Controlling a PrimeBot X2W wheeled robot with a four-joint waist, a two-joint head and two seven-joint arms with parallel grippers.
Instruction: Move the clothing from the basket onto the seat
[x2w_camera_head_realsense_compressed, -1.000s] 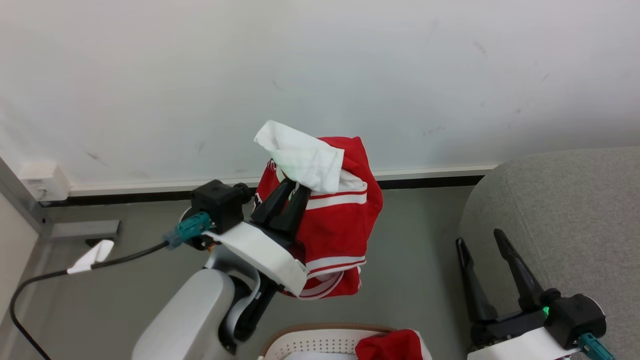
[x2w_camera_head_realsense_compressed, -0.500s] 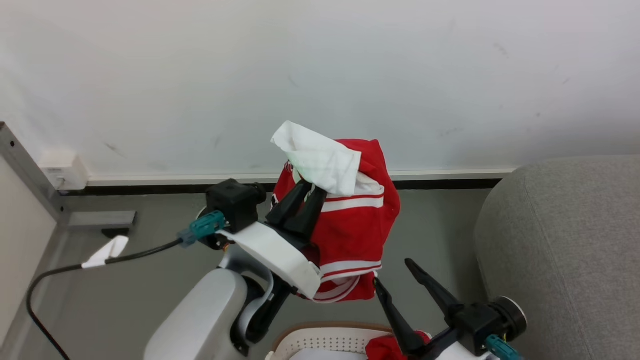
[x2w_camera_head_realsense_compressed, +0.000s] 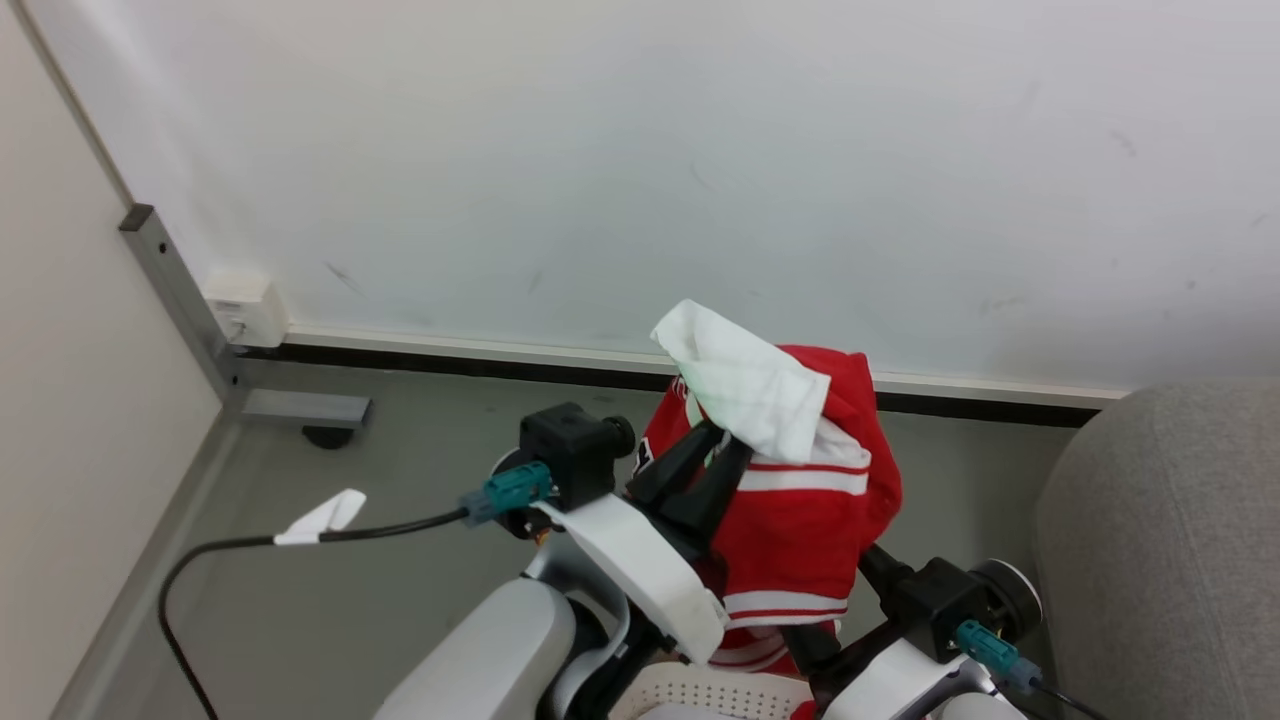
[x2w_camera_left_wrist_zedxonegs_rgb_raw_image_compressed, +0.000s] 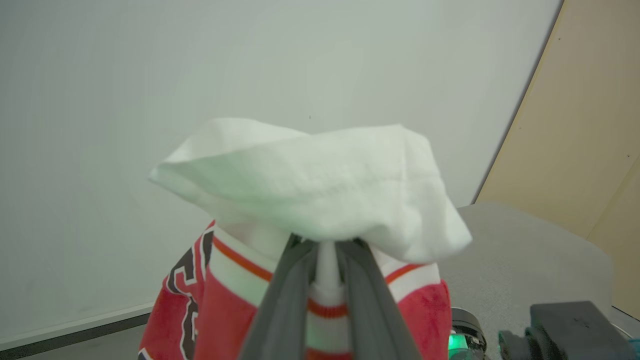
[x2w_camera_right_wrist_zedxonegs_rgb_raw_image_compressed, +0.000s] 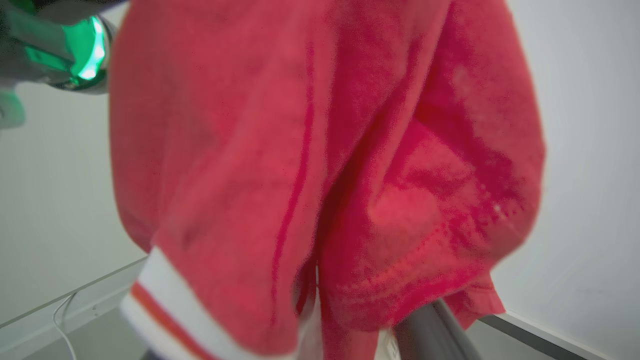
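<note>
Right gripper (x2w_camera_head_realsense_compressed: 845, 605), beside the light-grey upholstered sofa seat (x2w_camera_head_realsense_compressed: 1170, 540) a second ago, now sits low behind the hanging bright-red, white-striped sports garment (x2w_camera_head_realsense_compressed: 800, 520). Its jaws are spread wide, and the fingertips are hidden by the cloth's lower hem. Left gripper (x2w_camera_head_realsense_compressed: 725, 445) keeps its jaws clamped on the garment's white fold. That fold bunches above the tips while the red body drapes down past them, over the white perforated plastic basket (x2w_camera_head_realsense_compressed: 700, 690).
</note>
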